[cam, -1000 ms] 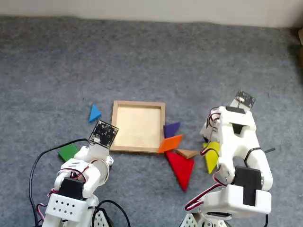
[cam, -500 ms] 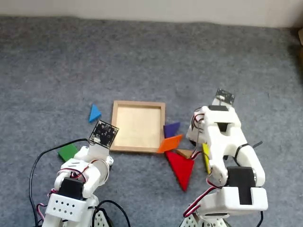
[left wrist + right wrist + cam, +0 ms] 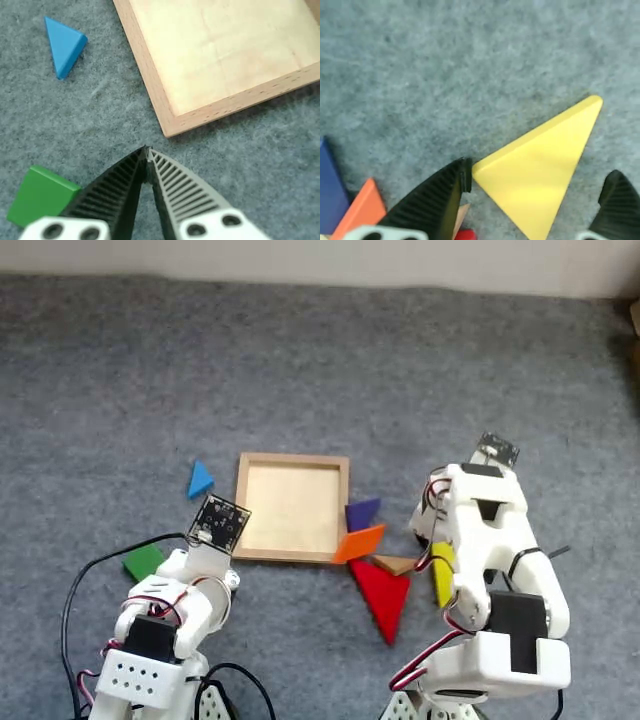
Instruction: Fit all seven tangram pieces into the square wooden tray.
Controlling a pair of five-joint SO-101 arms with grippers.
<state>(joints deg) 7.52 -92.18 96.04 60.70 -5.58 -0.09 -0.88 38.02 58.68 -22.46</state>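
The square wooden tray (image 3: 243, 508) lies on the grey carpet with nothing in it; its corner (image 3: 167, 127) is just beyond my left gripper (image 3: 146, 151), which is shut on nothing. A blue triangle (image 3: 200, 480) and a green piece (image 3: 143, 562) lie left of the tray. At its right are a purple piece (image 3: 361, 513), an orange piece (image 3: 359, 543), a tan triangle (image 3: 396, 564) and a big red triangle (image 3: 382, 595). My right gripper (image 3: 539, 183) is open and straddles the yellow triangle (image 3: 540, 160), with one fingertip (image 3: 462, 175) at its corner.
The right arm's white body (image 3: 495, 540) covers part of the yellow triangle (image 3: 443, 575) in the high view. Bare carpet stretches behind the tray, up to a pale wall edge at the back.
The right arm swung left toward the tray, then came back right. The yellow triangle was more hidden by the right arm half a second ago and shows broader now. The left arm has kept still.
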